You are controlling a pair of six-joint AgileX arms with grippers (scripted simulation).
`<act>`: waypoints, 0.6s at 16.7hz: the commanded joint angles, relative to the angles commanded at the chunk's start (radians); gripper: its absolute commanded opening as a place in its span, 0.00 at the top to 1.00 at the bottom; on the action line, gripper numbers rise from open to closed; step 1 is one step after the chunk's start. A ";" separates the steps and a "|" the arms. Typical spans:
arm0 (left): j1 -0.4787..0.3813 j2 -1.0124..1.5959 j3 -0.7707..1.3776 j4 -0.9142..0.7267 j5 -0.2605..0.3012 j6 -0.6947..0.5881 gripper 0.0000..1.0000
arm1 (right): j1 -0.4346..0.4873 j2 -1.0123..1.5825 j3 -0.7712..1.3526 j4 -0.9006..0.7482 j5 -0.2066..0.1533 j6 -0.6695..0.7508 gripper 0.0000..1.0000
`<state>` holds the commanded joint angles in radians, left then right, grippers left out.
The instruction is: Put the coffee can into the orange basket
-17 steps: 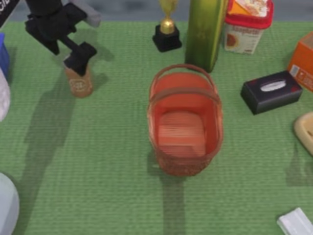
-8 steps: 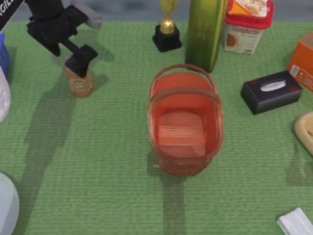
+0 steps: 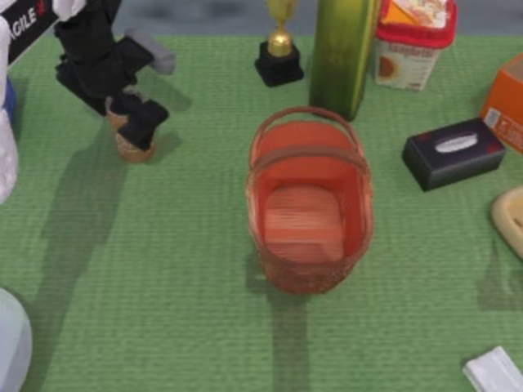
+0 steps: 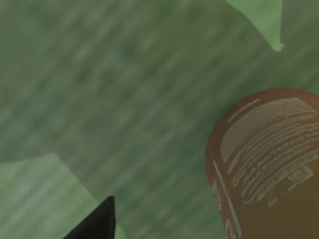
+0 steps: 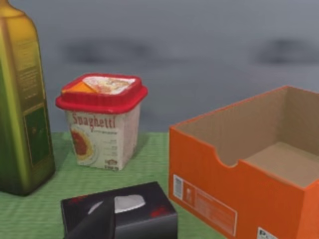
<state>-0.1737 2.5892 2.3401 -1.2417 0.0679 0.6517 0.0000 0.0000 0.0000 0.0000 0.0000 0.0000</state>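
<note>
Left claw (image 3: pixel 131 122) sat right over the can (image 3: pixel 129 147) at the far left of the green surface (image 3: pixel 163 286), covering the can's top from above. Can stood upright on the surface, well left of the basket (image 3: pixel 309 204). In the left wrist view the can (image 4: pixel 269 164) filled one side, printed label facing the camera, with one black fingertip (image 4: pixel 97 221) showing apart from it; can't tell whether the claw was clenched on the can or released.

Basket sat mid-surface, nothing visible inside it, both hoop handles up. Behind it: trophy (image 3: pixel 279 49), tall green bottle (image 3: pixel 343 53), red-lidded tub (image 3: pixel 413 41). Black tissue box (image 3: pixel 453 153) to the basket's right, orange box (image 3: pixel 508 102) at the right edge.

Right arm parked off the top view; its wrist camera faced the bottle (image 5: pixel 22 99), tub (image 5: pixel 102 119), tissue box (image 5: pixel 119 216) and orange box (image 5: pixel 249 169). Its claw state not readable.
</note>
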 joint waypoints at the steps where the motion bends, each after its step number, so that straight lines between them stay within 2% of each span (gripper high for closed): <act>1: 0.000 0.000 0.000 0.000 0.000 0.000 0.00 | 0.000 0.000 0.000 0.000 0.000 0.000 0.00; 2: 0.000 0.000 0.000 0.000 0.000 0.000 0.00 | 0.000 0.000 0.000 0.000 0.000 0.000 0.00; 10: 0.000 0.000 0.000 0.000 0.000 0.000 0.60 | 0.000 0.000 0.000 0.000 0.000 0.000 0.00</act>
<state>-0.1737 2.5892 2.3401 -1.2417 0.0679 0.6517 0.0000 0.0000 0.0000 0.0000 0.0000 0.0000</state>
